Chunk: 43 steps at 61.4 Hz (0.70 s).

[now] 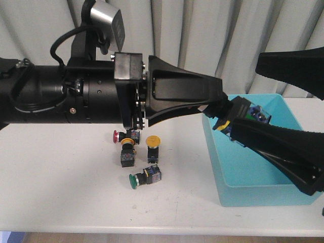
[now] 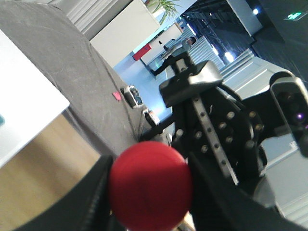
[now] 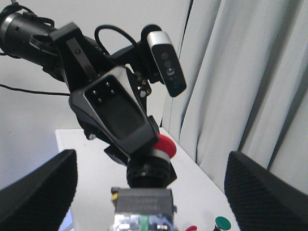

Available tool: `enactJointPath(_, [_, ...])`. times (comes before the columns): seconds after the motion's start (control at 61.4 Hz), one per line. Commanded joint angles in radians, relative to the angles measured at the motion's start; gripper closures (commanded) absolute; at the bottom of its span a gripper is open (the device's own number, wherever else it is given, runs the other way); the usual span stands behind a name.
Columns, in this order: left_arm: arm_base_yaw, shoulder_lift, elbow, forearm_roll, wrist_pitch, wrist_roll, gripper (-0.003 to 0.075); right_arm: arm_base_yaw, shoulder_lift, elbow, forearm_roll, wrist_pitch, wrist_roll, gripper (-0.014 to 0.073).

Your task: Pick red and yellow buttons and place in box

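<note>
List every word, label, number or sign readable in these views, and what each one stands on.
No text can be read in any view.
Green ceiling sign in the hall behind, left wrist view: too small and blurred to read.
Terminal end of the red button held by the left gripper over the box: any markings blurred, right wrist view included.
Loose switches on the table: too small.
</note>
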Motion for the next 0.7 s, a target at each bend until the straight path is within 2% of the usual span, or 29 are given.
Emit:
enactJointPath(0.0, [-0.006,-0.034,-0.064,-0.126,0.018,0.003,0.0728,-0.003,0.014,-0.031,0.045,0.024,0.014,0.0])
enactJointPath(0.293, [-0.006,-0.034,-0.163,-0.126,0.01,0.002,0.0728,-0.003,0.033,-0.031,0.031,0.009,0.022,0.0])
enactJointPath(0.684, [-0.006,-0.033,-0.166,-0.102,0.007,0.002,0.0728,-0.003,0.033,-0.031,0.045,0.008,0.005,0.0053])
